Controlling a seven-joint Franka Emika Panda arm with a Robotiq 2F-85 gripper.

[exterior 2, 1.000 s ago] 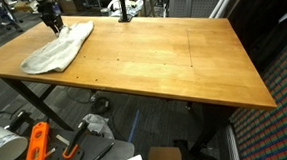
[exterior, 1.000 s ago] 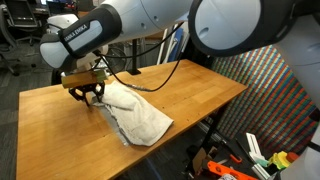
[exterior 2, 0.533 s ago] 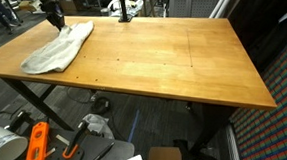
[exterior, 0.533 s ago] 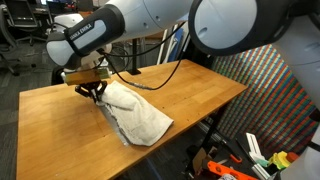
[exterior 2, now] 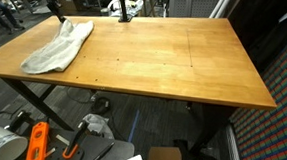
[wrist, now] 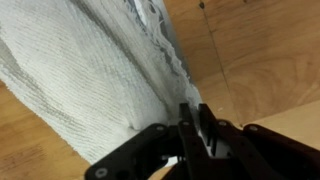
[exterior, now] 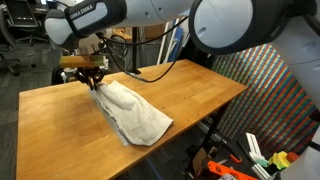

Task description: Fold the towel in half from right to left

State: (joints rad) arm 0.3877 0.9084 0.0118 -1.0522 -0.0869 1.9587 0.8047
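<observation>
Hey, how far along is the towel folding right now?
Done: the gripper is shut on one end of the towel, jaws pinching its edge in the wrist view. In hand: that end is held just above the table while the rest lies rumpled on the wood. Left: carrying the end across, laying it on the far side, and letting go.

Gripper (wrist: 195,113) pinching towel (wrist: 85,70) edge above wooden table (wrist: 262,60).

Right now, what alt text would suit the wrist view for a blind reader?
A dark gripper pinches the edge of a pale grey-white towel, which spreads away over a wooden table.
</observation>
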